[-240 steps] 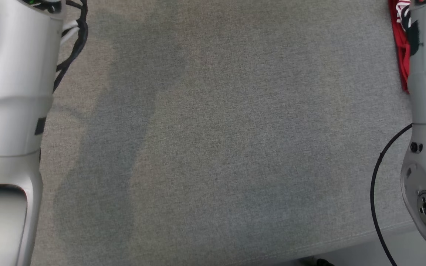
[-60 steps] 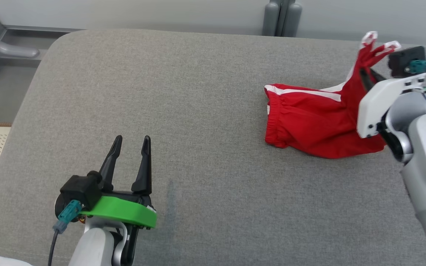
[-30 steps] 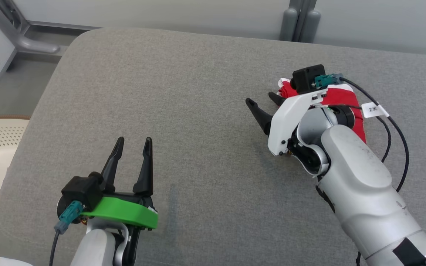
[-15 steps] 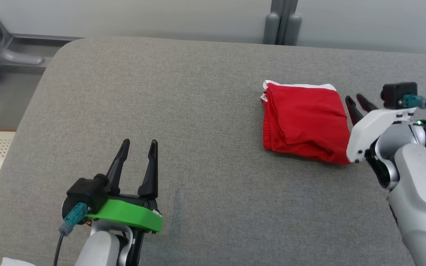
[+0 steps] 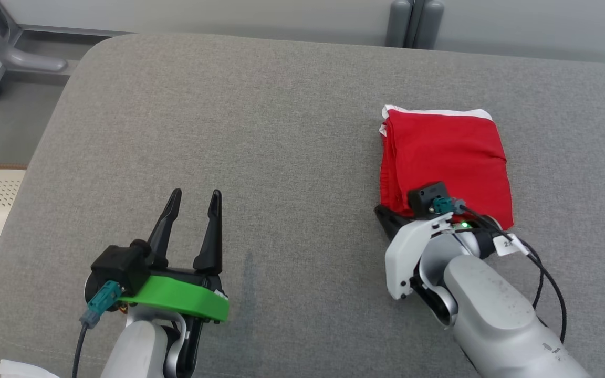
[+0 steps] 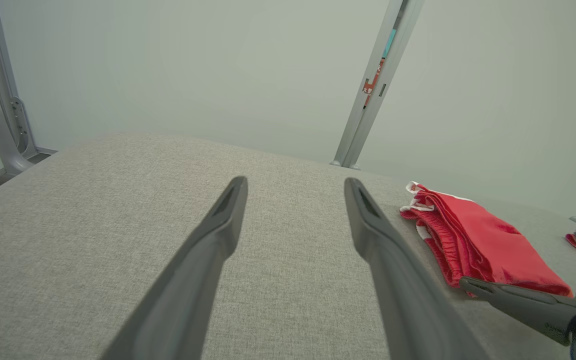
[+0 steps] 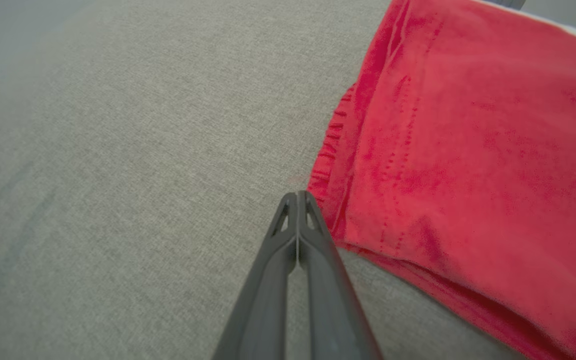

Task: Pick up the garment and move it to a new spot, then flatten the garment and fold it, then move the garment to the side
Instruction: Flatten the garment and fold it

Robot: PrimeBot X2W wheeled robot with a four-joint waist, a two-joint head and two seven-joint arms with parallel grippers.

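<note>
Garment (image 5: 444, 157) on the cushion's (image 5: 229, 131) right half, right fingers (image 7: 318, 260) at its near-left corner, left fingers (image 5: 210, 231) well left.

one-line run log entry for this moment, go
garment: red, folded, flat on grey cushion | right hand: shut, empty, tips at garment's near left corner | left hand: open, empty, away from garment

Broad open grey cushion (image 5: 281, 131) left of folded red garment (image 5: 444, 152)
</note>
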